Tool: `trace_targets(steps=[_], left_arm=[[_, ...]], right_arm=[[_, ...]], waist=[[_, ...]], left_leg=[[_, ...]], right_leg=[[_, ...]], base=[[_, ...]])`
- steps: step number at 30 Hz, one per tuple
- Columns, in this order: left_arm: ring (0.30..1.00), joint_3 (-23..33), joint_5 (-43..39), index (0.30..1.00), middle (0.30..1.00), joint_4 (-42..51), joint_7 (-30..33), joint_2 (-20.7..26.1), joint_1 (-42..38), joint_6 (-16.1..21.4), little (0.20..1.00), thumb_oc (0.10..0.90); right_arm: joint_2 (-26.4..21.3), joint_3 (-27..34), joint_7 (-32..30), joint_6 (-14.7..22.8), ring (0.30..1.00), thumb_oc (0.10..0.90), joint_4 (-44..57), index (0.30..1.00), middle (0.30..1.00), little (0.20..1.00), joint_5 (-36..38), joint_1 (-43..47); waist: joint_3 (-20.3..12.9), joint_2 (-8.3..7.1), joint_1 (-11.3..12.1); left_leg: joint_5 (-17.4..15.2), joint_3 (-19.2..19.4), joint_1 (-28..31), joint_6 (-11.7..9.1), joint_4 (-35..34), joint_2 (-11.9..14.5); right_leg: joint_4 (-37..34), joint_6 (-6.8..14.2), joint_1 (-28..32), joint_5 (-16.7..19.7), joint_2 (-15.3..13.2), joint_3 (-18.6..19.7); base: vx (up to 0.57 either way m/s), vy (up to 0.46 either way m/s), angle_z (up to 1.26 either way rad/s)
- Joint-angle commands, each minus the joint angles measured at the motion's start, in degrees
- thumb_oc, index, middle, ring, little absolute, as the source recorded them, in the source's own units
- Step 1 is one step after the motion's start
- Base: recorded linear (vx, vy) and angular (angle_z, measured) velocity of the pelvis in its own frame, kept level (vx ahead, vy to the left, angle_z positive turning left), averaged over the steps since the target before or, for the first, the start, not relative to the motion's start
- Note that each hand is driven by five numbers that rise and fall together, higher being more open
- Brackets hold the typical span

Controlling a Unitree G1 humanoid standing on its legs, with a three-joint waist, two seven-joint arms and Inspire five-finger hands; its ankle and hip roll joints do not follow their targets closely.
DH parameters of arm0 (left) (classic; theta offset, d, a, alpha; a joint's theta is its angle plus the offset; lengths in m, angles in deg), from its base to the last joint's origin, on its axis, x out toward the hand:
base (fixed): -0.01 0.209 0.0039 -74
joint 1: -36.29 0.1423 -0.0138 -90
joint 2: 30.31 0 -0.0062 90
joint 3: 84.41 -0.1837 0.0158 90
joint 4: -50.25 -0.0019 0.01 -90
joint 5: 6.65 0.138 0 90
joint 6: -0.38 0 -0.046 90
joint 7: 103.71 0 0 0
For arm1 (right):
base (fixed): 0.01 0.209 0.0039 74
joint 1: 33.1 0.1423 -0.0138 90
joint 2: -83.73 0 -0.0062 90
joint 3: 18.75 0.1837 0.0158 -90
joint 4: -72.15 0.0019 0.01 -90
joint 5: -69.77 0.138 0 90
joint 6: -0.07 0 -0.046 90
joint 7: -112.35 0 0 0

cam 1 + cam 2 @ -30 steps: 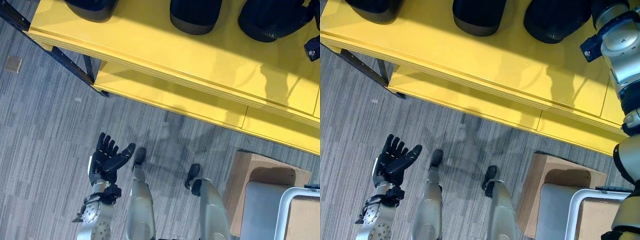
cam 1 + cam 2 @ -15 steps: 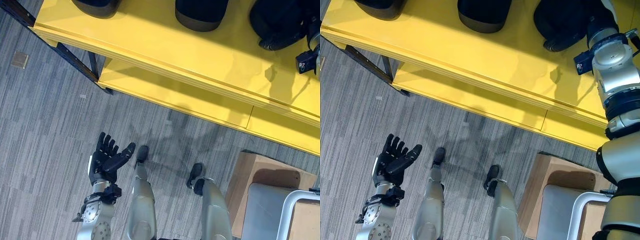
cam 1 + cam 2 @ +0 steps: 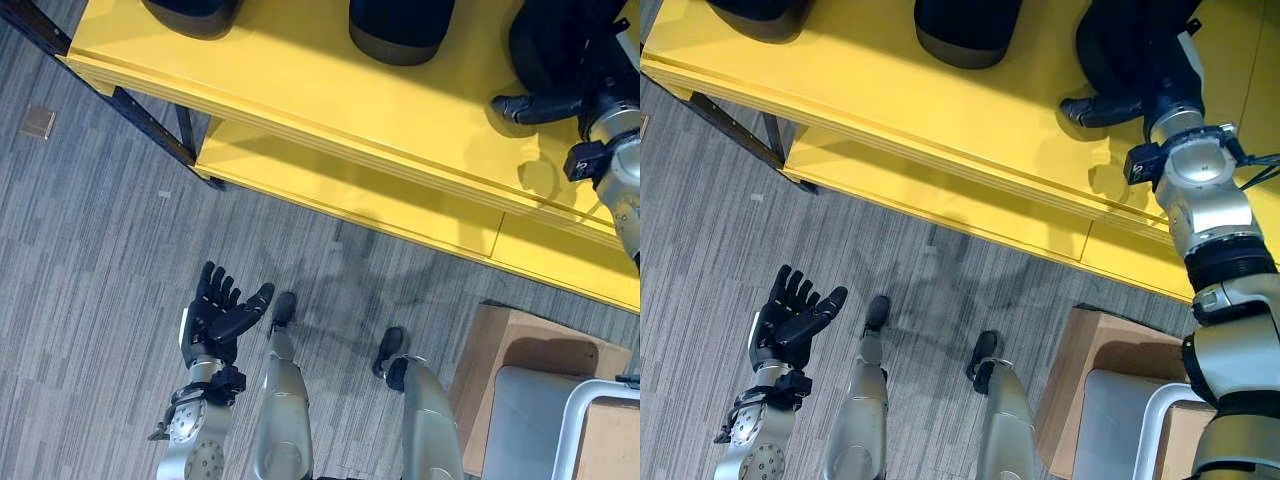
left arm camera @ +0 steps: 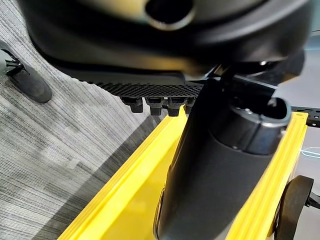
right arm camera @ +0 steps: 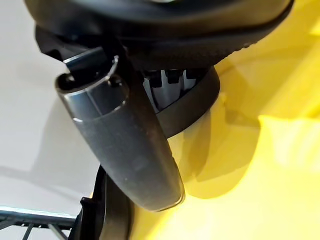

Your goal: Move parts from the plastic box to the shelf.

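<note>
Three black rounded parts (image 3: pixel 400 30) stand in a row on the top board of the yellow shelf (image 3: pixel 300 90). My right hand (image 3: pixel 1140 100) rests open at the near edge of the rightmost part (image 3: pixel 1120 35), its thumb (image 5: pixel 125 145) straight and pointing left. In the right wrist view the part's black rim (image 5: pixel 195 105) curves just past the fingers. My left hand (image 3: pixel 215 315) hangs low over the carpet at the lower left, open and holding nothing. Its thumb (image 4: pixel 215 165) points toward the shelf's yellow edge (image 4: pixel 130 200).
The shelf's lower yellow board (image 3: pixel 330 185) juts out toward me above the carpet. A dark shelf leg (image 3: pixel 150 130) runs at the left. A cardboard box (image 3: pixel 520 345) and a grey container with a white tube frame (image 3: pixel 565 420) stand at the lower right.
My right arm has drawn back toward me, and the hand has slid from on top of the rightmost part to its near edge. The left hand has stayed where it was.
</note>
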Motion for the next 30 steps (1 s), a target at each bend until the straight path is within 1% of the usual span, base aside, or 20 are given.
trace_targets(steps=[1,12,16,17,20,24,28,30], left_arm=[[1.0,1.19,-0.16,1.0,1.0,7.39,-0.77,1.97,-0.05,4.29,1.0,0.9],[1.0,2.67,0.41,1.0,1.0,7.68,-0.88,1.45,0.75,4.08,1.0,0.9],[1.0,2.88,0.73,1.0,1.0,7.79,-1.04,1.47,1.0,3.9,1.0,0.9],[1.0,3.14,0.91,1.0,1.0,7.79,-1.03,1.46,1.23,3.85,1.0,0.9],[1.0,3.36,0.98,1.0,1.0,7.85,-1.14,1.41,1.5,3.85,1.0,0.9],[1.0,4.03,1.63,1.0,1.0,7.62,-1.16,1.94,1.74,4.01,1.0,0.9],[1.0,4.28,1.63,1.0,1.0,7.54,-1.17,1.75,1.94,4.22,1.0,0.9],[1.0,4.44,1.43,1.0,1.0,7.68,-1.12,1.69,2.1,4.42,1.0,0.9]], right_arm=[[-4.26,2.81,0.53,3.96,1.0,0.9,3.52,1.0,1.0,1.0,1.54,1.8],[-7.14,10.35,3.3,3.48,1.0,0.9,12.24,1.0,1.0,1.0,0.13,-13.02],[-7.96,11.66,3.96,3.14,1.0,0.9,13.61,1.0,1.0,1.0,-0.86,-15.73],[-8.82,11.71,4.28,2.9,1.0,0.9,13.87,1.0,1.0,1.0,-1.46,-16.44],[-9.92,11.82,4.68,2.63,1.0,0.9,13.73,1.0,1.0,1.0,-2.35,-17.25],[-14.25,9.04,5.25,1.96,1.0,0.9,11.65,1.0,1.0,1.0,-5.33,-15.23],[-15.31,7.92,4.96,2.09,1.0,0.9,9.84,1.0,1.0,1.0,-5.29,-13.34],[-15.33,8.94,4.93,2.34,1.0,0.9,10.09,1.0,1.0,1.0,-4.83,-13.73]], waist=[[0.55,-1.89,-0.87],[-0.39,-2.78,-2.48],[-0.62,-2.91,-2.57],[-0.69,-2.97,-2.72],[-0.83,-3.11,-2.84],[-0.99,-3.5,-2.95],[-1.02,-3.49,-3.12],[-1.18,-3.49,-3.32]], left_leg=[[-5.21,4.83,12.43,-0.67,-3.12,1.78],[-5.77,5.64,13.83,-0.58,-3.18,1.88],[-5.8,5.86,14.23,-0.57,-3.39,1.95],[-5.82,5.96,14.36,-0.57,-3.42,1.92],[-5.83,6.17,14.57,-0.59,-3.53,1.95],[-5.8,6.52,14.74,-0.79,-3.63,2.09],[-5.81,6.68,14.89,-0.84,-3.73,2.17],[-5.84,6.68,15.01,-0.81,-3.81,2.21]], right_leg=[[-7.85,4.7,6.67,3.0,-1.12,2.13],[-8.36,4.81,7.13,3.26,-1.14,2.67],[-8.54,4.85,7.28,3.31,-1.0,2.91],[-8.6,4.86,7.37,3.35,-0.96,2.96],[-8.82,4.93,7.47,3.48,-0.86,3.11],[-8.97,5.02,7.23,3.66,-0.73,3.3],[-9.18,5.09,7.15,3.8,-0.64,3.44],[-9.3,5.09,7.25,3.83,-0.51,3.55]], base=[[0.0,0.0,0.0],[0.0,0.004,-0.04],[0.0,0.0,0.0],[0.0,0.0,0.0],[-0.01,-0.001,-0.03],[-0.01,-0.009,-0.05],[-0.01,0.002,-0.05],[0.0,0.0,0.0]])
